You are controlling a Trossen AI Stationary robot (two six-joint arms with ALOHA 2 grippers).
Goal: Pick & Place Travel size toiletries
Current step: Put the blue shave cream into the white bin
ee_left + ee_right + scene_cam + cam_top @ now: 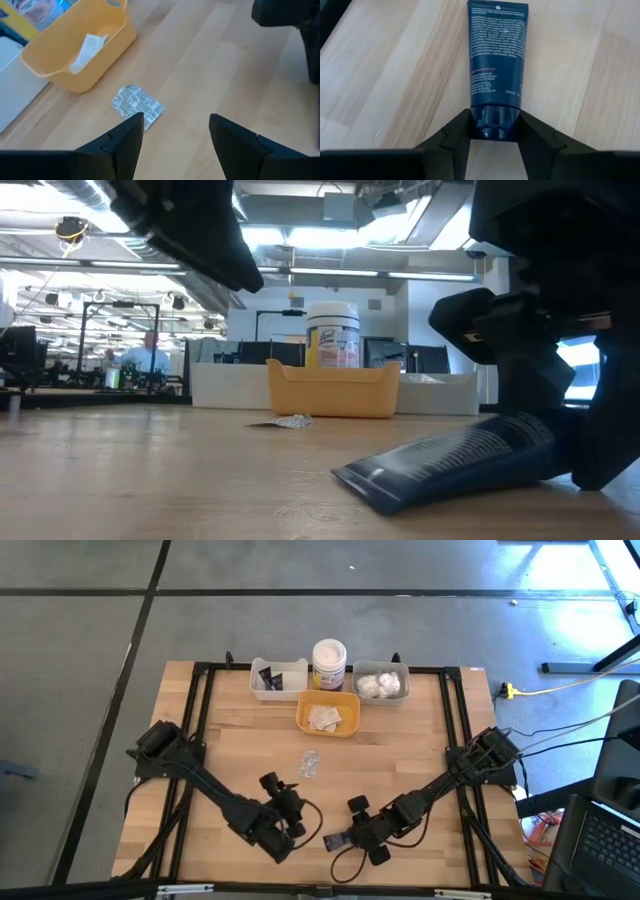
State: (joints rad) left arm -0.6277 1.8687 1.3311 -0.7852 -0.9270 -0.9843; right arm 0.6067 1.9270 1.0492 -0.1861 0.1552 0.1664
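The right gripper (345, 837) is lowered to the table (420, 740) at the lower middle of the high view, its fingers (451, 137) pressed against both sides of the cap end of a dark tube (496, 65). The tube is seen lying flat on the wood, dark blue-black with fine white print. The left gripper (292, 798) is held just to the left of it, jaws apart, grasping nothing. Only in the left wrist view is a flat printed blister pack (137, 104) shown clearly, lying beside the yellow tray (75, 55). In the low view the tube's crimped end (372, 480) is shown.
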